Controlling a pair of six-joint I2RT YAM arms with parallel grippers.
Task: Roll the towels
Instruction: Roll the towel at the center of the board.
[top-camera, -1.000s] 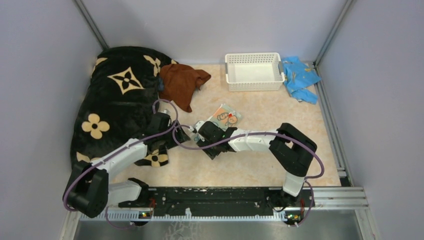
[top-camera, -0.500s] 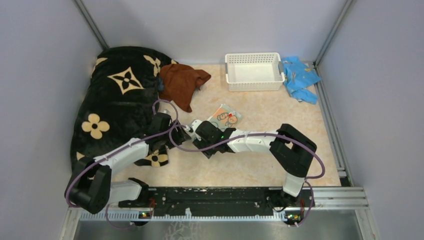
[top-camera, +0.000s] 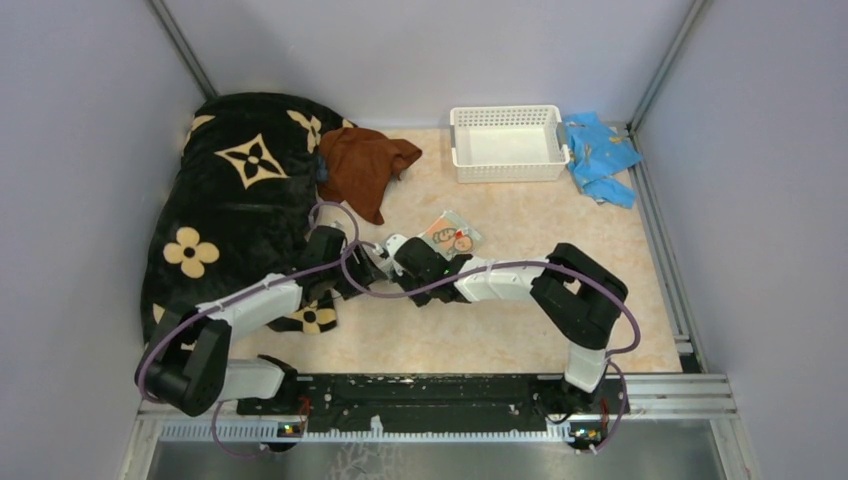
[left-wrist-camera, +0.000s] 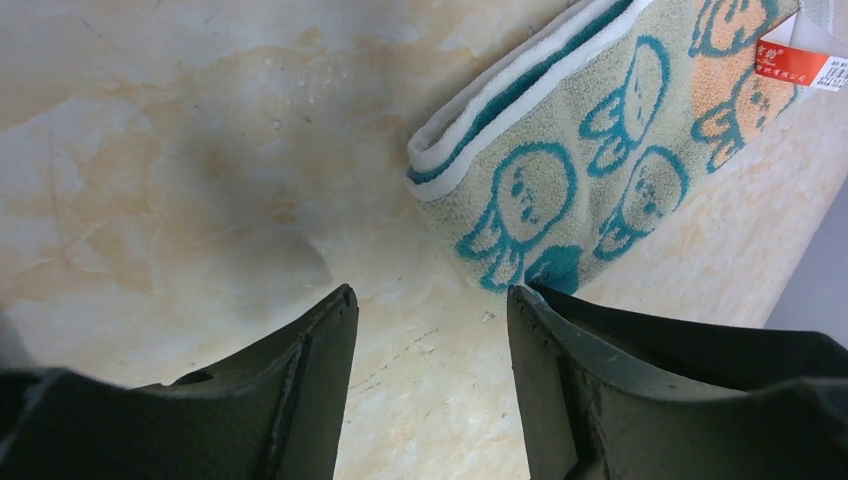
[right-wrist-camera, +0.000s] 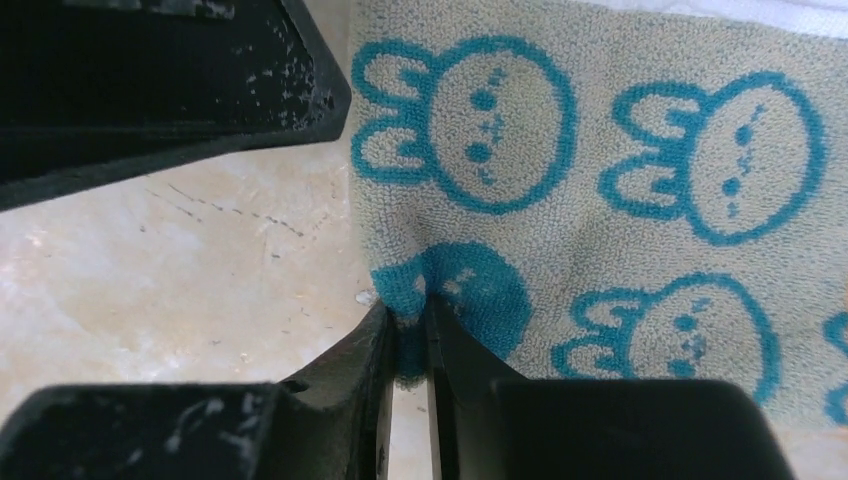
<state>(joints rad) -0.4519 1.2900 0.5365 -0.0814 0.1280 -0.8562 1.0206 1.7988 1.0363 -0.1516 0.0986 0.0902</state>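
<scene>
The patterned towel (left-wrist-camera: 560, 170) lies folded centrally on the surface (left-wrist-camera: 150, 150), with open room along its layered edge. The right hand (right-wrist-camera: 408, 335) pinches its near corner. The left hand (left-wrist-camera: 430, 300) stands half open, empty, just beside that corner.

We find bare tabletop (top-camera: 540, 230) open to the right of the teal-and-white towel (top-camera: 452, 236) and between it and the white basket (top-camera: 507, 172), with the light-blue cloth (top-camera: 598, 155) lying just beside the basket's right side. The left side is blocked by the black flowered blanket (top-camera: 235, 200), with the rust-brown towel (top-camera: 362, 165) draped on its edge. At the patterned towel's near-left corner the left gripper (left-wrist-camera: 430, 300), spread apart, sits just beside the right gripper (right-wrist-camera: 408, 320) pinching that corner, so little room is left between them.
</scene>
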